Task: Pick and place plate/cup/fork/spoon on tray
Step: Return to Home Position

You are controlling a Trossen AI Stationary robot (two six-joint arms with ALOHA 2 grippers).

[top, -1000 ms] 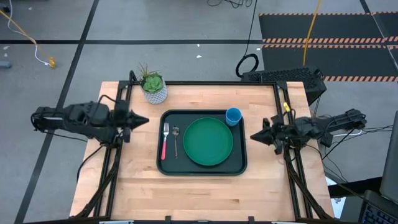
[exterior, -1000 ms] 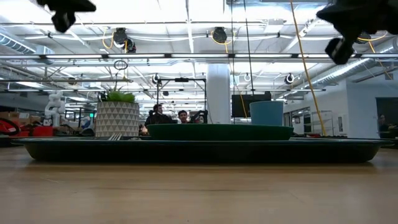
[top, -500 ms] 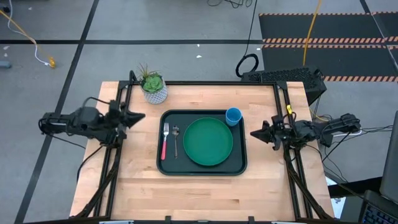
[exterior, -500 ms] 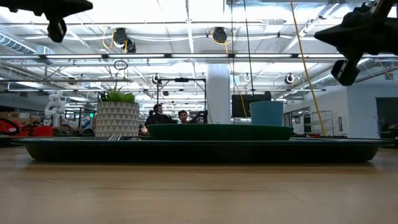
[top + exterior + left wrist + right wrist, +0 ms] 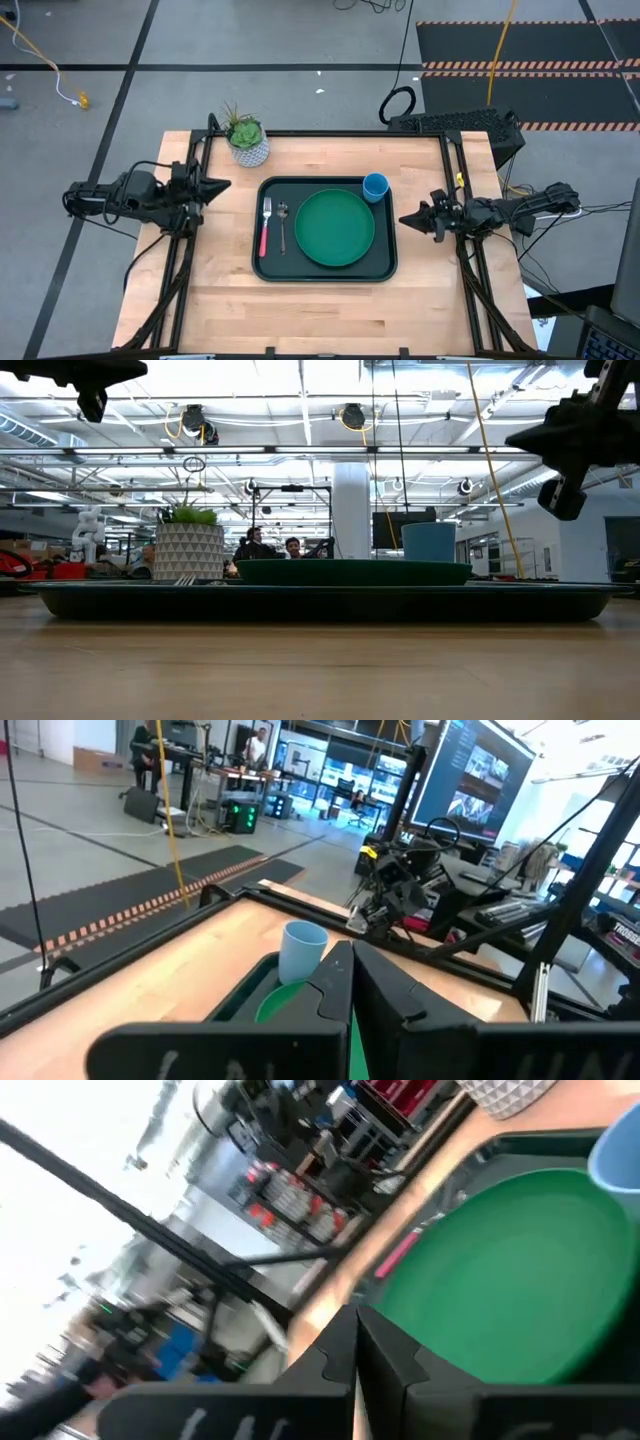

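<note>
The floor (image 5: 280,40) is grey with black tape lines (image 5: 300,67); a black mat (image 5: 520,45) with orange-striped edges lies on it. Bright ceiling lights (image 5: 300,378) shine above a white column (image 5: 351,500), and people (image 5: 255,543) sit far behind

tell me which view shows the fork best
The high view: the fork lies whole on the tray, beside the spoon, tines and pink handle both clear. The right wrist view catches only a blurred pink handle; the low view shows only its tines, and the left wrist view shows no fork.
</note>
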